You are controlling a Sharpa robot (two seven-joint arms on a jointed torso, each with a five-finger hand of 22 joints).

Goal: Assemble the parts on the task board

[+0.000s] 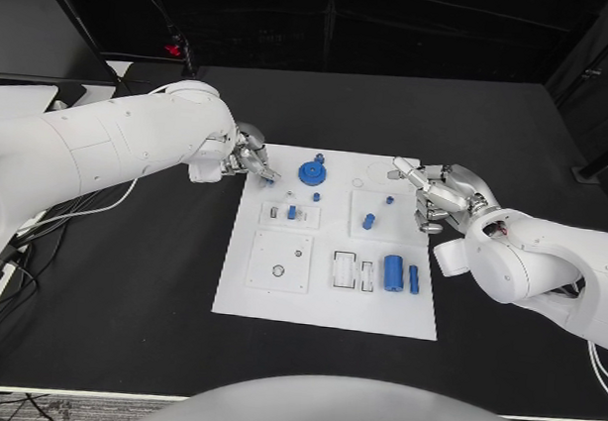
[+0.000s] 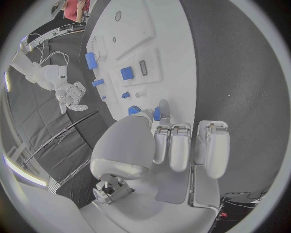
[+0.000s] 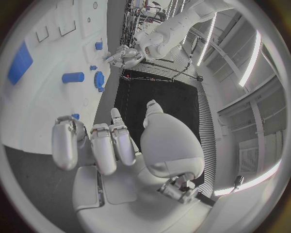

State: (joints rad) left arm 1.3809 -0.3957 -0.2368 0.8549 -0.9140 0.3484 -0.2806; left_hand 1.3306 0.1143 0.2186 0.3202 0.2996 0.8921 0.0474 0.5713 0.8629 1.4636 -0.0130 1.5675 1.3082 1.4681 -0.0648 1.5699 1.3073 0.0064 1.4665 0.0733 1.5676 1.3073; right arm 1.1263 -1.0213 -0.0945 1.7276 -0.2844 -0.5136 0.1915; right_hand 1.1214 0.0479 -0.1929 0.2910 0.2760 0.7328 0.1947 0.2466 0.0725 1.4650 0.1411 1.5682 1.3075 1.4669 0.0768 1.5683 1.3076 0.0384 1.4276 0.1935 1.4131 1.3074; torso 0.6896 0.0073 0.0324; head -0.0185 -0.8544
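The white task board (image 1: 325, 302) lies in the middle of the black table. On it are a blue gear (image 1: 312, 172), a small blue peg (image 1: 317, 197), a blue block in one pocket of the left plate, a round blue peg on the right plate, and two blue cylinders (image 1: 393, 272) (image 1: 414, 279). My left hand (image 1: 244, 158) is at the board's far left corner and pinches a small blue part (image 2: 156, 114) between thumb and a fingertip. My right hand (image 1: 441, 198) hovers at the board's far right edge with its fingers loosely apart and nothing in them. The right wrist view shows the gear (image 3: 99, 80) and the left hand (image 3: 124, 57).
Cables (image 1: 16, 235) run along the table's left edge. Bare black table surrounds the board on all sides. Empty recesses (image 1: 280, 260) and narrow slots (image 1: 345, 268) sit in the board's near half.
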